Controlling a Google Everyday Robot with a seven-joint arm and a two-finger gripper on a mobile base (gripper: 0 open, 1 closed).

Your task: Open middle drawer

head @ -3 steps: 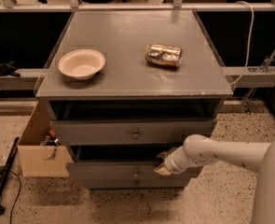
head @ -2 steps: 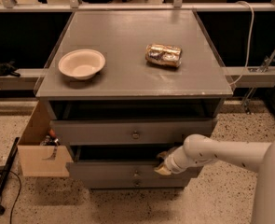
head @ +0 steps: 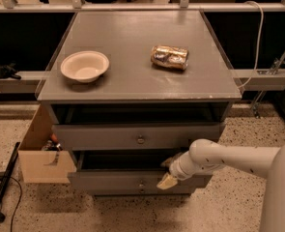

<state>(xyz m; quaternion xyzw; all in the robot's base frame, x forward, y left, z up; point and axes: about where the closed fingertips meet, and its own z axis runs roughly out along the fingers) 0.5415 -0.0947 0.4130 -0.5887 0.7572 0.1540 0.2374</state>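
Cardboard box sits against the cabinet's left side. Its near flap is touching or just beside the left end of the middle drawer front; we can't tell which. If the drawer travels further out, that end could snag the flap and drag the box.

Pale bowl sits near the left edge of the worktop, toward the front. A jerky pull could shake the cabinet and walk the bowl to the edge.

The middle drawer is below the worktop's front edge, under the taller-fronted upper drawer. There's a dark gap above its panel, so we judge it partly out, not fully open. Its small knob at panel centre is untouched.

End effector is at the panel's top lip, right of the knob. It is spread, not clamped there.

Main risks:
- An off-centre pull skews the drawer and it binds.
- Contact slips off the lip and we lose the drawer.
- The arm runs just under the upper drawer front, so any lift while pulling could bump it.

Crumpled foil packet, right of worktop centre, is low risk and might shift on a jolt.
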